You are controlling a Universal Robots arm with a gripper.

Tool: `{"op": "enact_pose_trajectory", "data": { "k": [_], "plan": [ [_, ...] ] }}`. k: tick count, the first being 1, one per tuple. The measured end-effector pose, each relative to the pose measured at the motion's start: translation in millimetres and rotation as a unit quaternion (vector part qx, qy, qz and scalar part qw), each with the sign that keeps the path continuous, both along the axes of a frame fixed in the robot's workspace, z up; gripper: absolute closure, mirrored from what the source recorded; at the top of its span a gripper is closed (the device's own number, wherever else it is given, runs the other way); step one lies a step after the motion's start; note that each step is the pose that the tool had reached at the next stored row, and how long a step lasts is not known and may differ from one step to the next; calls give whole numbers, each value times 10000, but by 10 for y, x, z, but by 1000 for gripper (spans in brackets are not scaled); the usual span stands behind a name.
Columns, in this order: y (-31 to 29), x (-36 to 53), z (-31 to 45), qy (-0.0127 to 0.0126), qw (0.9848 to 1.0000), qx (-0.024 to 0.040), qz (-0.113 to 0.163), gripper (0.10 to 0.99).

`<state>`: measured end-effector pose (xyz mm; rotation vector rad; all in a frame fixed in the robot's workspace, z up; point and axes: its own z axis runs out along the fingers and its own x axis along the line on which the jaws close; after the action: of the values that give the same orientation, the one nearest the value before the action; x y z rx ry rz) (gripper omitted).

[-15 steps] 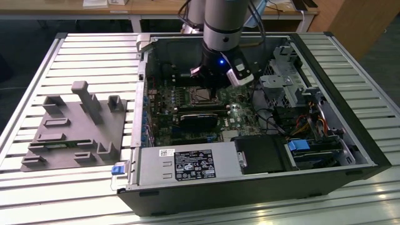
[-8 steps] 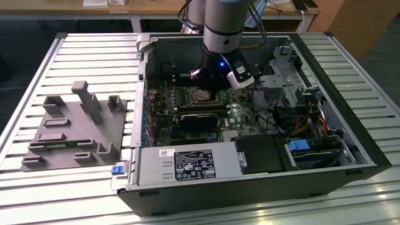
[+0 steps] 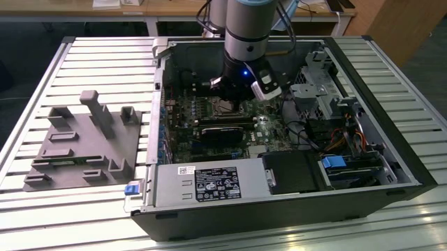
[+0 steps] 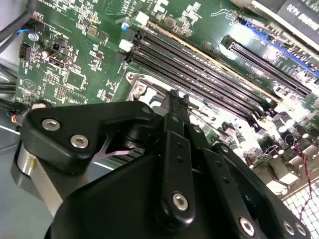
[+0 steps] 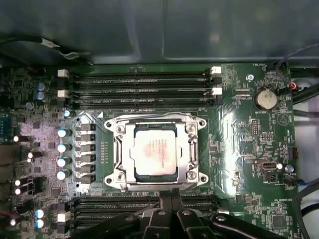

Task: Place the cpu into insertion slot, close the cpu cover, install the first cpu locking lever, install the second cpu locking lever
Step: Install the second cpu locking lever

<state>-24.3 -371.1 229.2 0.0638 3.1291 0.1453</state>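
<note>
cpu (image 5: 155, 151): seated in the insertion slot (image 5: 130, 175), under the closed cpu cover (image 5: 191, 150).
gripper (image 5: 170, 199): fingers pressed together, holding nothing, tips just beside the slot's edge, above the green circuit board (image 5: 239, 144).

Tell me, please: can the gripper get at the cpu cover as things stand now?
Probably yes. In the first wrist view the gripper is right beside the cpu cover, which lies flat over the cpu with nothing on top. The exterior view shows the arm already inside the open case, above the board.
</note>
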Motion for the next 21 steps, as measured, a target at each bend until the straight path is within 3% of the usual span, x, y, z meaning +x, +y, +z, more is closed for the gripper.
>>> {"op": "enact_pose_trajectory", "data": {
  "k": [2, 4, 10, 16, 21],
  "plan": [
    [-17, -7, 0, 0, 10000, 96, 0, 980],
    [-38, -13, 0, 0, 9999, 145, -1, 980],
    [-107, -68, -2, 0, 9999, 168, -1, 980],
    [-115, -182, -17, -1, 9998, 182, 0, 980],
    [-115, -219, -85, 0, 9998, 181, -1, 980]
  ]
}}
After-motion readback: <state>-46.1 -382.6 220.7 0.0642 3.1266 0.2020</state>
